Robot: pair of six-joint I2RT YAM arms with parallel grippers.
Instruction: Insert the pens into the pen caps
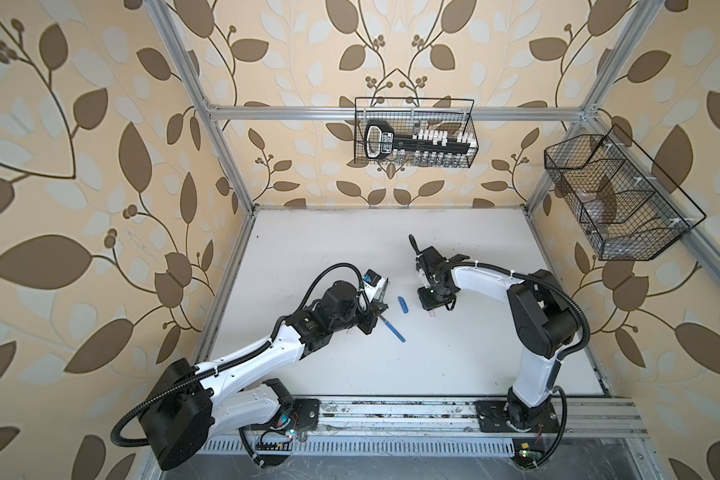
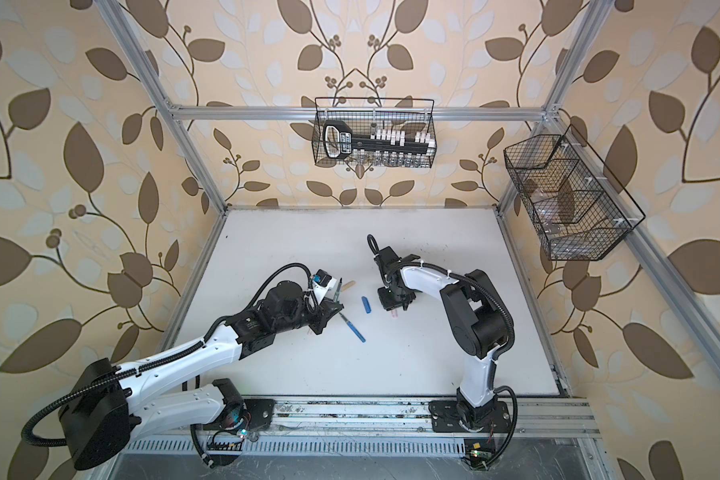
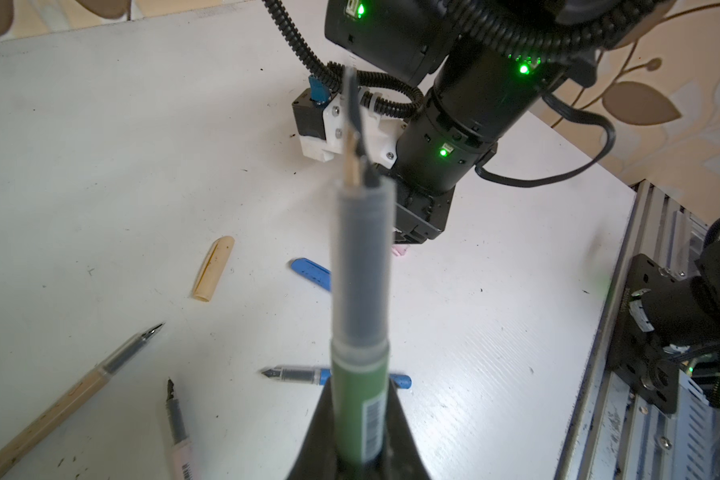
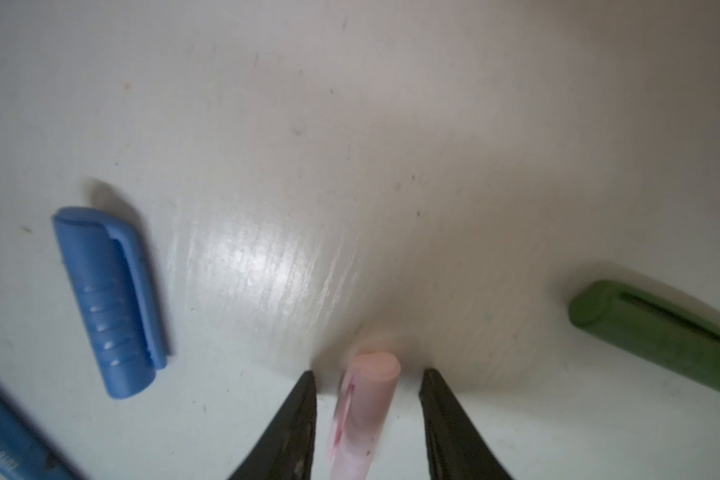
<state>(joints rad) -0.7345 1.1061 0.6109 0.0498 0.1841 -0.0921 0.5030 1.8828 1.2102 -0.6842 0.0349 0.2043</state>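
Since nib must be free for capping, dark green plastic stick pen (image 3: pixel 361 291) is pinched by barrel in left hand (image 3: pixel 360 399), above white table (image 3: pixel 100 124). Right hand (image 4: pixel 368 371) is spread astride short pink plastic cap (image 4: pixel 362 415) lying flat, presumably for pickup.

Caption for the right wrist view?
Open right tool straddles the pink plastic pen cap; blue ribbed plastic cap and dark green plastic cap lie nearby.

1. The right hand (image 4: pixel 368 374) straddles the short pink plastic cap (image 4: pixel 366 399), with a gap on either side.
2. The ribbed blue plastic cap (image 4: pixel 109 303) and the dark green plastic cap (image 4: pixel 649 332) flank it, well apart.
3. The left hand (image 3: pixel 360 390) clamps a dark green stick pen (image 3: pixel 362 270) that sticks out past its fingers.
4. The white table (image 1: pixel 391 232) is bare in its far half.
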